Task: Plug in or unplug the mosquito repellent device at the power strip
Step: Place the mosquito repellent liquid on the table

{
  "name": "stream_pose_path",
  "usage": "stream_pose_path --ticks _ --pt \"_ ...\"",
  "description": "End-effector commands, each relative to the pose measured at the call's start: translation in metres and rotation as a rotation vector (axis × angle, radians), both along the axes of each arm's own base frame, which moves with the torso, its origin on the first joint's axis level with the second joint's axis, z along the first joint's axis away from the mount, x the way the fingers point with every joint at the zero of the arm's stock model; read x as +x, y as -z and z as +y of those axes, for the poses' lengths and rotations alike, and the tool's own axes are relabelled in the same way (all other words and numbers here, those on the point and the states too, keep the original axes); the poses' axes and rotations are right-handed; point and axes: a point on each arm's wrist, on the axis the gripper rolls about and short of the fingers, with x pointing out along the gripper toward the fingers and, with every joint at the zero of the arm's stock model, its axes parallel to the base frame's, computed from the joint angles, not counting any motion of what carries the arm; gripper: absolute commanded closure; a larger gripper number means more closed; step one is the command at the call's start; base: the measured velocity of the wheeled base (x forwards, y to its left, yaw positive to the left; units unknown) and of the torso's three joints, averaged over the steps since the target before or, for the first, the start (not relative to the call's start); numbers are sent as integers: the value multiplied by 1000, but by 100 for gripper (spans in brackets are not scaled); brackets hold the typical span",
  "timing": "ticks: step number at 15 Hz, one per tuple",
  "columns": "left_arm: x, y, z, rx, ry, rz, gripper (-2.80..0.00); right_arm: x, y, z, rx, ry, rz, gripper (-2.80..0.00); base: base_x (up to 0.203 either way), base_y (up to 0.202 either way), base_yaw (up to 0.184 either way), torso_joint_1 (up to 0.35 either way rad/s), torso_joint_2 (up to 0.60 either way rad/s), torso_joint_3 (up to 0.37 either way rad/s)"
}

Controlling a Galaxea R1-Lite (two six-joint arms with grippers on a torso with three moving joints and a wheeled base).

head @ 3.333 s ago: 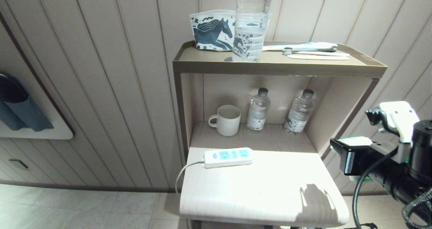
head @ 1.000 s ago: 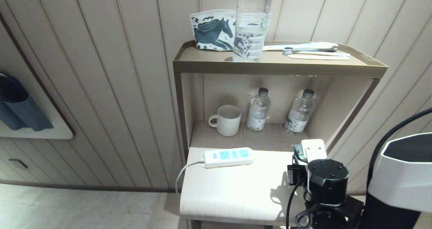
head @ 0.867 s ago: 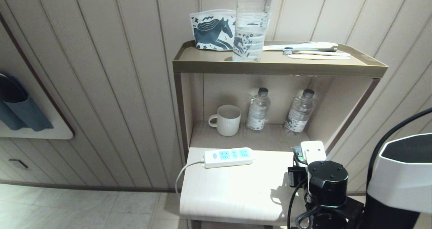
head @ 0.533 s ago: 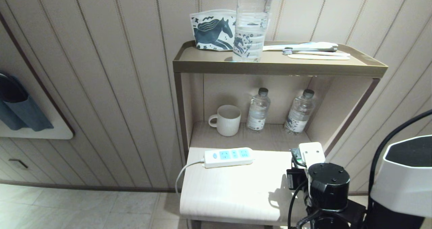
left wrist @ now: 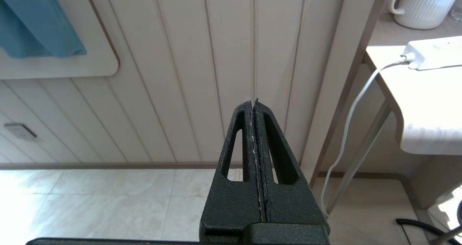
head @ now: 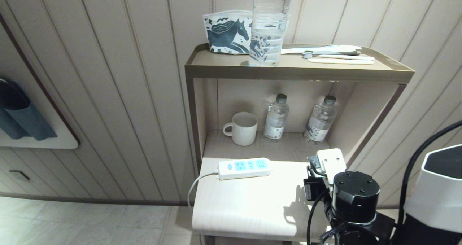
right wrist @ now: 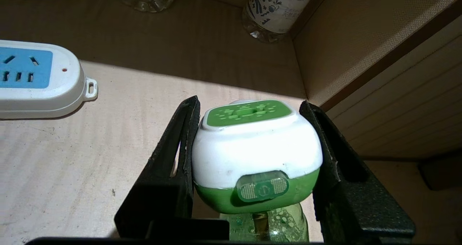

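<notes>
So your right hand (right wrist: 252, 158) is already clamped on the mosquito repellent device (right wrist: 257, 152), the little plug-in unit with the rounded white plastic head, green top panel and translucent green liquid bottle hanging off it. The two black fingers (right wrist: 179, 147) sit flush on both sides of the white head, about half spread.

Handling-wise I'd guess it's light, hard-shelled and fairly slick, since that rounded glossy head doesn't give the pads much to bite on. Holding it across the white head looks like the right call. I'd stay off the bottle, which may be only screwed in and holds liquid, so keep it from tipping much.

The flat white plastic power strip (head: 244, 167) with three pale blue socket faces lies on the pale wood-grain bench (head: 252, 205), empty, at roughly 9 o'clock from the hand in the head view and well apart from it. The device hangs over the bench's right end, near the shelf wall. You can't see the plug pins from here, so lining them up is guesswork for now.

Your left hand (left wrist: 254, 106) is parked off to the side, fingers pressed together on nothing.
</notes>
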Motion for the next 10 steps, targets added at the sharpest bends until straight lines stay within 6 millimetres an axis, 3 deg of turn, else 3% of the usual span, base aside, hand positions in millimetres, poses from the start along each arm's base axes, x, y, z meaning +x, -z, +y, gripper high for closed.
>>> stream_pose_path --ticks 1,6,10 --pt "0 0 0 1 0 1 0 1 -5 1 25 -2 -40 0 0 0 0 -40 98 59" --pt "0 0 0 1 0 0 0 -5 -13 3 38 -18 -61 0 0 0 0 -193 450 240" --pt "0 0 0 1 0 0 0 -12 -46 0 79 -29 -155 0 0 0 0 -90 214 114"
